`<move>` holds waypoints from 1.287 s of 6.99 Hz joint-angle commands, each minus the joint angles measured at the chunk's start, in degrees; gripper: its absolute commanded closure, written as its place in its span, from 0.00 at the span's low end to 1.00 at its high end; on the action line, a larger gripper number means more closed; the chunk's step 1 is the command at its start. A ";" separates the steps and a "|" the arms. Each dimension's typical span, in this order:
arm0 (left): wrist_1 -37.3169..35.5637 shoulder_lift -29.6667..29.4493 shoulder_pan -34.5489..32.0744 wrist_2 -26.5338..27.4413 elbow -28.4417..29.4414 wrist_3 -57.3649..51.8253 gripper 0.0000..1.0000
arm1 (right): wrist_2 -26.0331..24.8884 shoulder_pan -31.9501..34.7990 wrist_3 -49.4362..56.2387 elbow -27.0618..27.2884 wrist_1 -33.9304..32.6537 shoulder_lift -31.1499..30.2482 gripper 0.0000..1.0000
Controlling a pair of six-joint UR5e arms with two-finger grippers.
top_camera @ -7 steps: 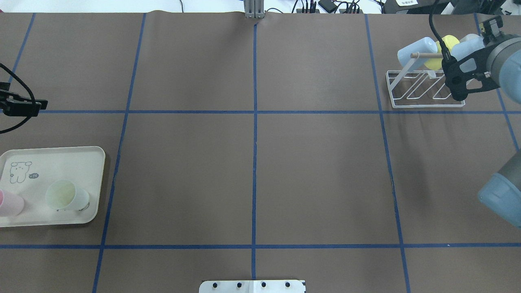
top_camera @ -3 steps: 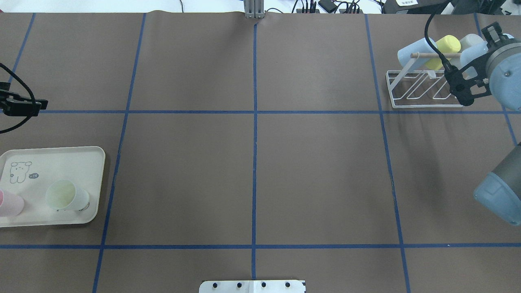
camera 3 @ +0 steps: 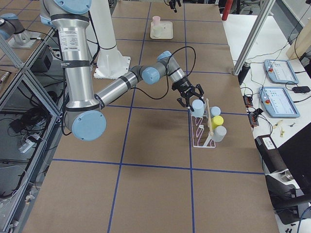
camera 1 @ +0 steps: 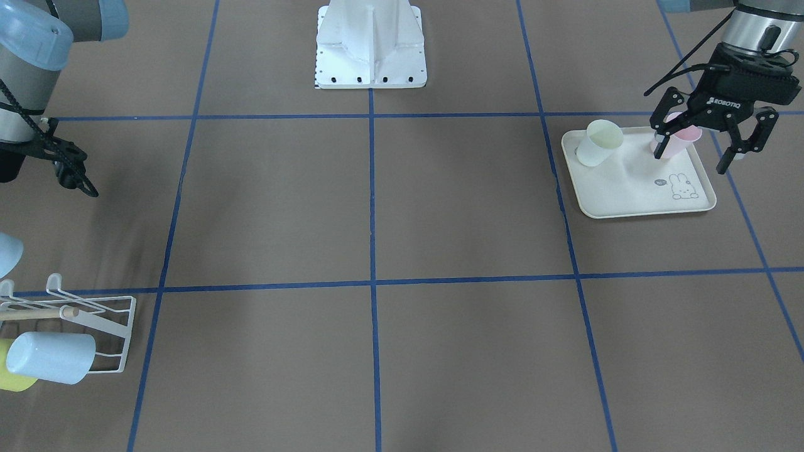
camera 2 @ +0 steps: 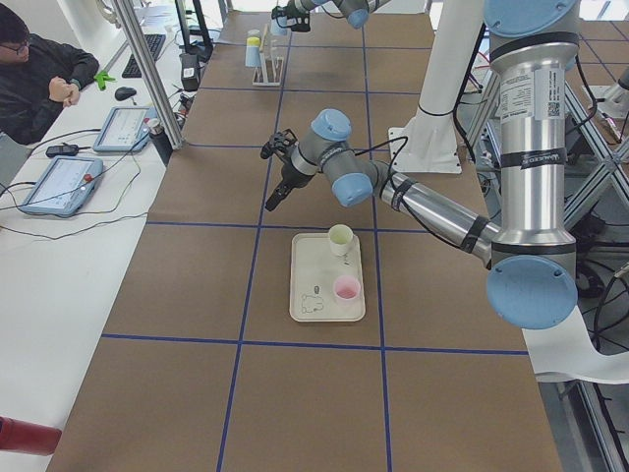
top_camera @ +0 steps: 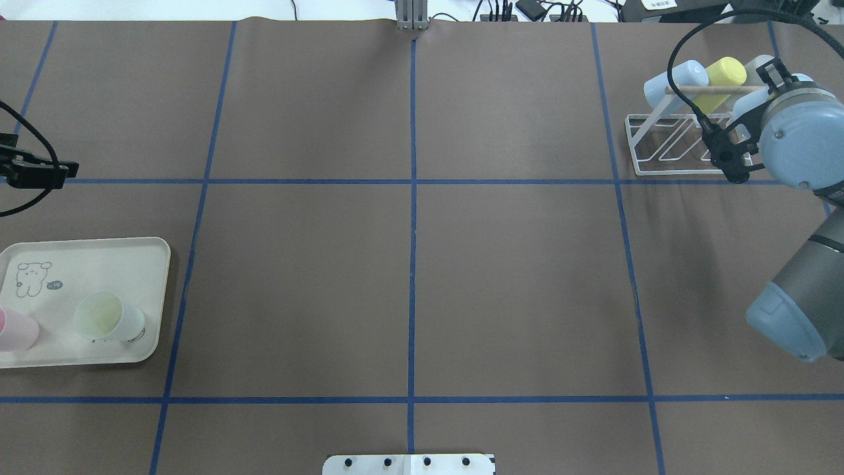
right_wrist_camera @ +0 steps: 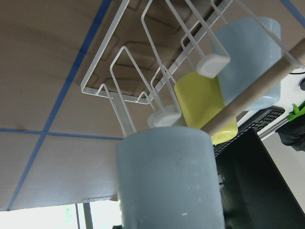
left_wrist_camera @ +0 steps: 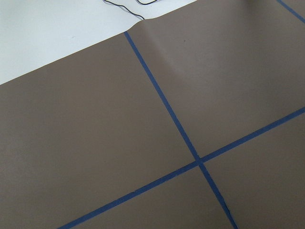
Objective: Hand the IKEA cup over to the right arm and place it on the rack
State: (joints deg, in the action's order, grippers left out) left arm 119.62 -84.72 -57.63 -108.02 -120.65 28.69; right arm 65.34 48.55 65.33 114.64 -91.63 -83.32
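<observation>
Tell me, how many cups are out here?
6. At the rack: a blue cup, a second blue cup, a yellow cup, a whitish cup. On the tray: a green cup, a pink cup. None seems hidden.

The desk is covered in brown paper and divided into large cells by blue tape lines. A cream rectangular tray with rounded corners lies flat at the desk's left end; a small rabbit drawing is printed in one corner. A white bolted base plate stands on the centre line at the robot's side. Along a white side bench, two grey-framed touch-screen tablets lie side by side, with a black keyboard and a mouse beyond. A person in a dark top sits there.
</observation>
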 commanded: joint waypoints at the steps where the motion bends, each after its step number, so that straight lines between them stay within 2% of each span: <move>1: 0.00 -0.18 0.06 0.00 0.15 0.05 0.00 | -0.73 -0.64 0.15 -2.48 0.13 1.23 1.00; 4: 0.00 -0.36 0.24 0.00 0.85 0.05 0.00 | -2.49 -1.08 0.41 -4.59 0.66 2.28 1.00; 6: 0.00 -0.44 0.24 0.00 0.94 0.05 0.00 | -2.50 -1.09 0.68 -8.54 6.52 2.46 1.00; 8: 0.09 -0.53 0.24 0.00 0.94 0.14 0.00 | -2.67 -1.35 0.68 -8.64 6.55 2.55 1.00; 9: 0.09 -0.53 0.24 0.00 0.94 0.14 0.00 | -2.85 -1.70 -0.10 -8.64 6.64 2.46 0.79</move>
State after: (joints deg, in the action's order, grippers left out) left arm 119.70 -85.24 -57.40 -108.02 -119.71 28.80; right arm 62.66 47.18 65.82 106.08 -85.19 -80.81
